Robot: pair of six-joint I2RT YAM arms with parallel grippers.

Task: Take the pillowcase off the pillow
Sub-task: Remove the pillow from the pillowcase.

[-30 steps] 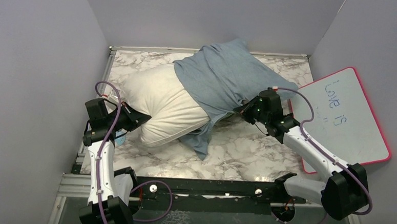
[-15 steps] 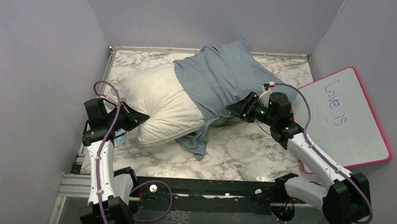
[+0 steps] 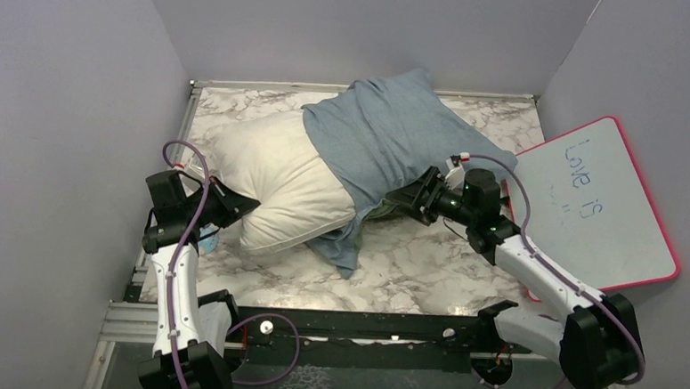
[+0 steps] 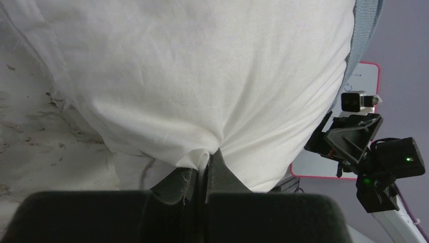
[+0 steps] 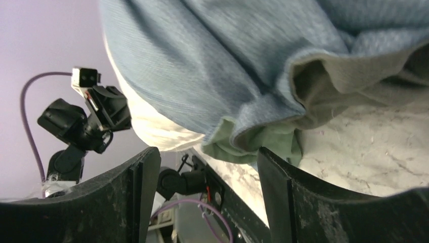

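Observation:
The white pillow (image 3: 275, 177) lies across the marble table, its right half still inside the grey-blue pillowcase (image 3: 389, 130). My left gripper (image 3: 250, 206) is shut on the pillow's left edge; the left wrist view shows white cloth (image 4: 202, 76) pinched between the jaws of the left gripper (image 4: 206, 161). My right gripper (image 3: 403, 200) stands open at the pillowcase's open hem. In the right wrist view that gripper (image 5: 207, 157) holds nothing, and the blue cloth (image 5: 227, 66) with its green inner fold (image 5: 253, 147) hangs just beyond the fingertips.
A pink-rimmed whiteboard (image 3: 600, 199) leans at the right edge of the table, close behind the right arm. Grey walls close in the back and both sides. Bare marble (image 3: 427, 261) lies in front of the pillow.
My right gripper has opened and let go of the pillowcase, then swung left toward the hem. The pillow settled slightly. The left gripper kept its hold.

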